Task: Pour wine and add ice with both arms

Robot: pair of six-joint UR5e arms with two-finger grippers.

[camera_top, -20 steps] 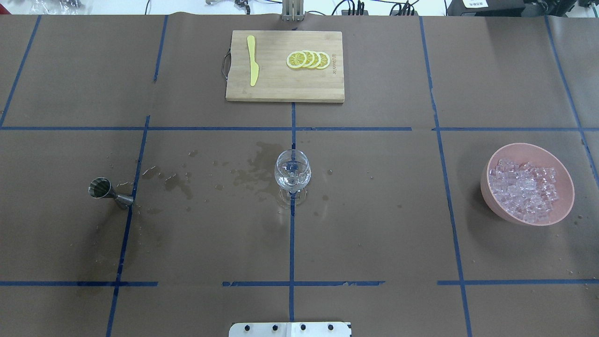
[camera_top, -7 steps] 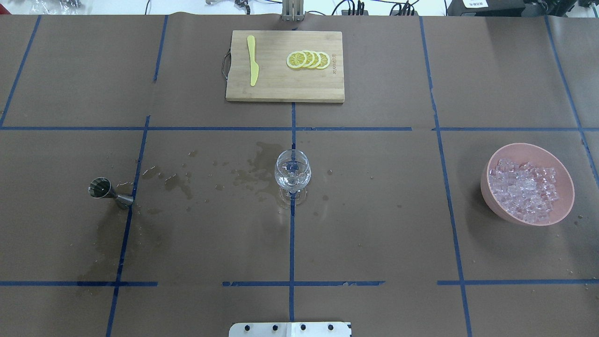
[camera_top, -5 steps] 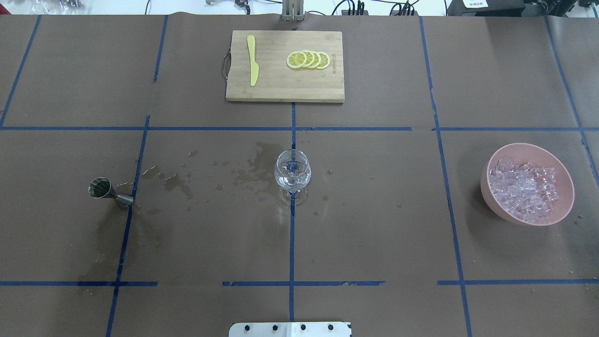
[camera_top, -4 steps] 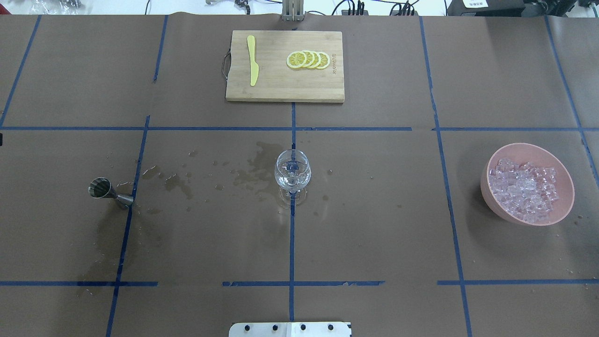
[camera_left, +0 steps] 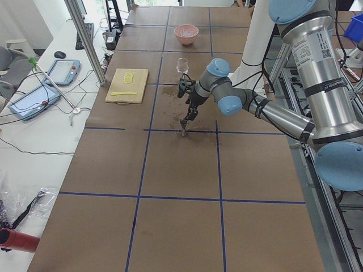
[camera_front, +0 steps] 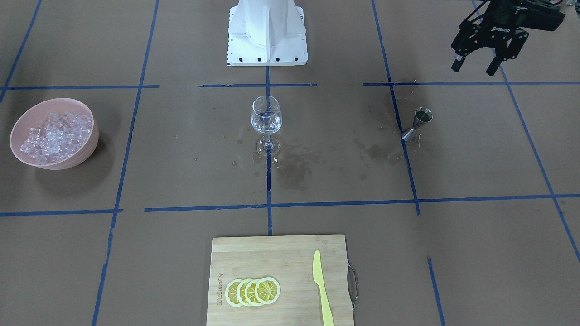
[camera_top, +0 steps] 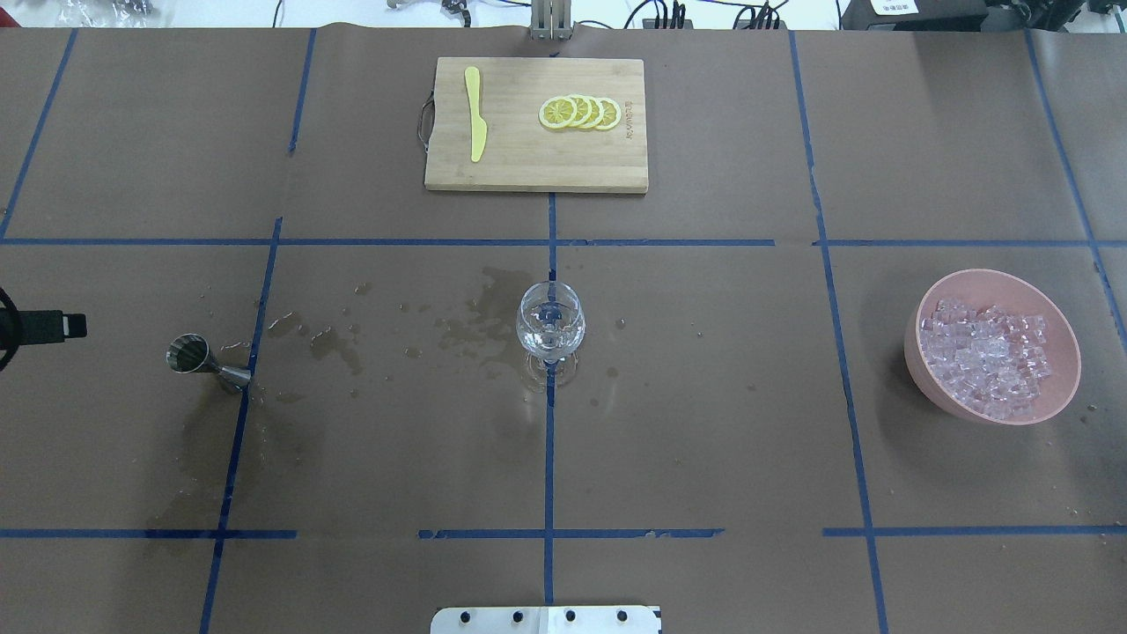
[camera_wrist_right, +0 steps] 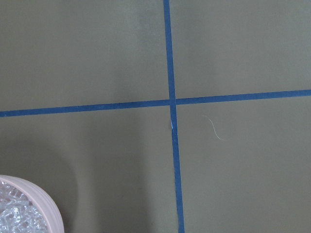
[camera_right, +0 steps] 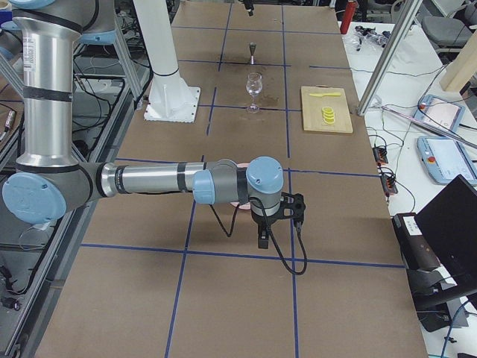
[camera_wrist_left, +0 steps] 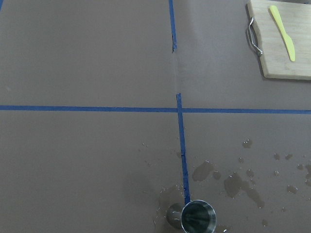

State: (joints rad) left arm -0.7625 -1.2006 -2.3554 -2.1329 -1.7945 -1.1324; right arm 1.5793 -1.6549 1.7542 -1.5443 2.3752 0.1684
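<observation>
One steel jigger (camera_front: 419,123) stands upright right of centre; beyond it, upper right, the left end effector (camera_front: 473,69) hangs released. I'd lower it squarely onto the narrow waist, keeping the cup level. The right end effector (camera_right: 282,222) is empty, though I cannot tell whether it is open or closed. The ice (camera_front: 52,131), glassy whitish cubes, heaps in the pink bowl (camera_front: 68,158), middle left.

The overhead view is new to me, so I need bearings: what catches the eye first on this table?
A clear wine glass stands at the centre amid wet stains, with a pink bowl heaped with ice cubes off to the right. At the far edge, lemon slices and a yellow knife lie on a wooden cutting board.
</observation>
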